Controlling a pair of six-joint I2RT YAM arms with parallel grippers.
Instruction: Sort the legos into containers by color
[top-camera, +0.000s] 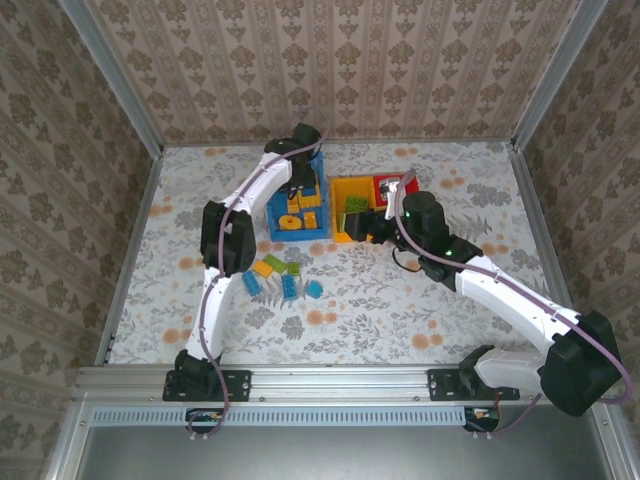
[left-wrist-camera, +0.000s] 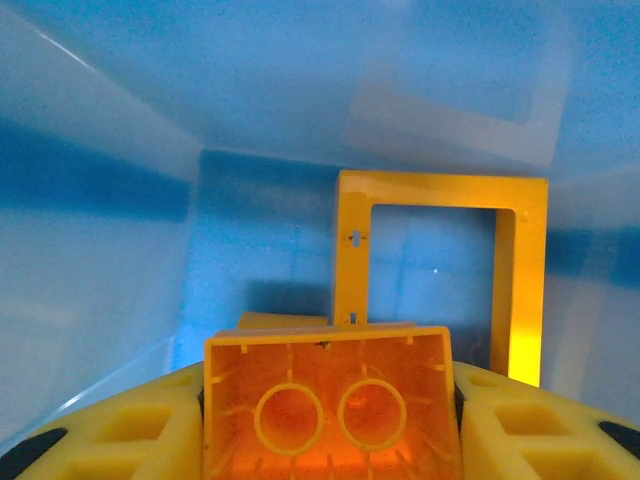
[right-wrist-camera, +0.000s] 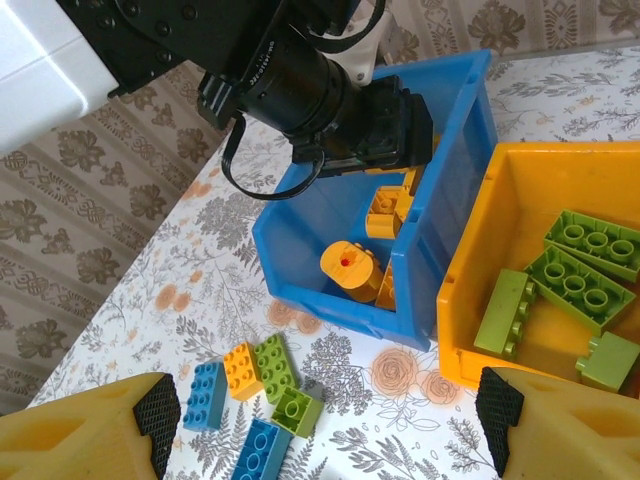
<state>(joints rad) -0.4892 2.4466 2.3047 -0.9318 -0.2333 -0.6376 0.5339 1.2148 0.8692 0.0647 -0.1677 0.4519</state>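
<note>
Orange-yellow brick (left-wrist-camera: 328, 400) sits clamped in the left end effector (left-wrist-camera: 326, 445), hollow underside toward the wrist camera, long axis running fingertip to fingertip. It is inside the blue bin (left-wrist-camera: 110, 250), whose floor lies straight ahead, an orange frame piece (left-wrist-camera: 440, 190) standing right of centre. Release looks like the next move. The right end effector (right-wrist-camera: 330, 425), fingers wide apart, hovers above the worktop (right-wrist-camera: 420, 440), with the loose bricks (right-wrist-camera: 255, 400) at that frame's lower left.

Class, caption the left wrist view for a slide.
Left claw holding an orange brick inside the blue bin, an orange frame beyond.
</note>
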